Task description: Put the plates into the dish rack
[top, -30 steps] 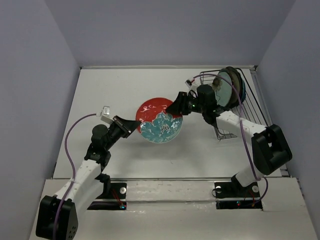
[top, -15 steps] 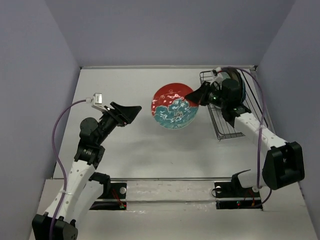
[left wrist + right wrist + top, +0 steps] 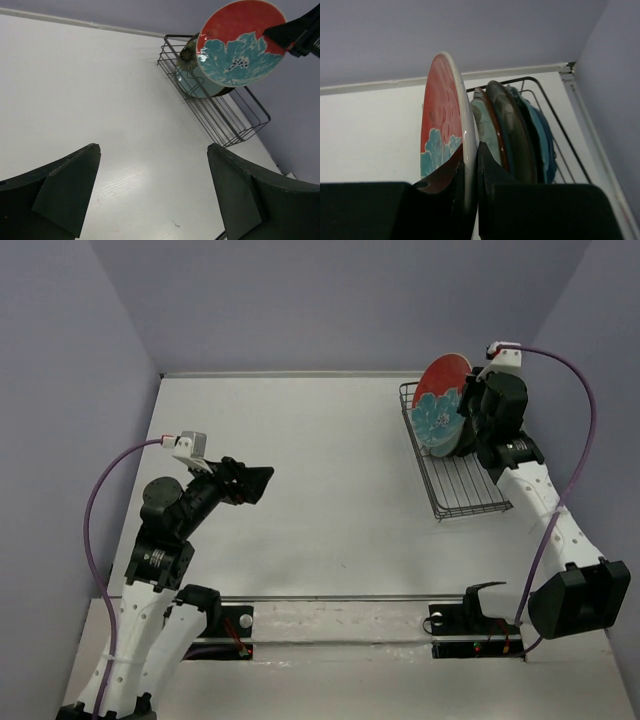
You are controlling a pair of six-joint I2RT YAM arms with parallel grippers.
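Top external view: the red-and-blue floral plate (image 3: 440,405) is seen held on edge, nearly upright, over the far end of the dish rack (image 3: 467,490). The rack stands at the far right of the tabletop (image 3: 320,460). The plate is clamped at its rim by the right gripper (image 3: 466,412), which is reached in from the rack's right side.

In the right wrist view the grip is shown closely. The two fingers (image 3: 492,170) are closed tight on the plate's edge, one pressed on the painted face and the other on the back. Just behind the held plate, a row of other plates (image 3: 509,125) is seen standing on edge in the rack. A pale mint one with a brown rim is nearest, then a grey-brown one, then darker teal and blue ones. The floral plate is set roughly parallel to them and close beside the mint one. Whether its lower edge touches the wires cannot be told.

The left gripper (image 3: 258,483) is held above the left part of the tabletop, well apart from the rack. Its jaws are spread wide, and nothing is held between them. In the left wrist view only bare tabletop is seen in the gap, with the rack and the raised plate beyond.
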